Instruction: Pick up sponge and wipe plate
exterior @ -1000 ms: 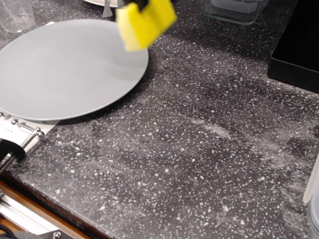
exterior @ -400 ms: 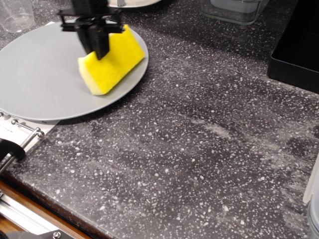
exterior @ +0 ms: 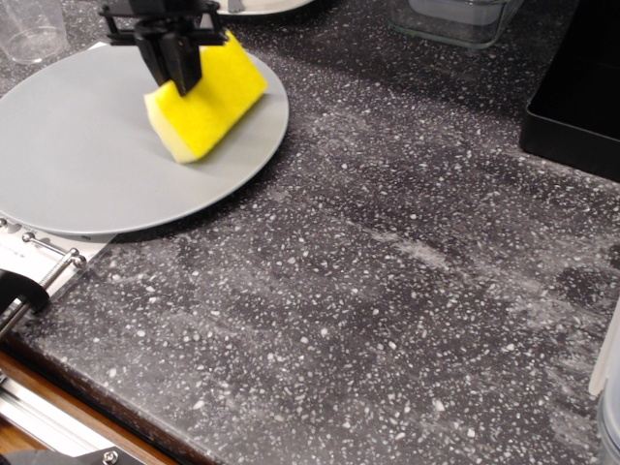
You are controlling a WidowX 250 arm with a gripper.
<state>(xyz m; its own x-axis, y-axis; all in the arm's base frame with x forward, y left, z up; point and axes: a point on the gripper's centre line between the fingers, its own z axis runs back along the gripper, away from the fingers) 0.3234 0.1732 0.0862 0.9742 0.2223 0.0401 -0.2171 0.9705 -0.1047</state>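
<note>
The bright yellow sponge rests with its lower edge on the right part of the large flat light-grey plate at the upper left. My black gripper comes down from the top edge and is shut on the sponge's upper side. The sponge is tilted, its long side running from lower left to upper right. The gripper's upper part is cut off by the frame.
A clear plastic cup stands at the top left. A white dish shows at the top edge. A clear container sits at the top right, a black tray at the right edge. A metal rack lies at the lower left on the speckled counter.
The gripper brought the sponge down from above the plate's right rim onto the plate, then slid it slightly left and up.
</note>
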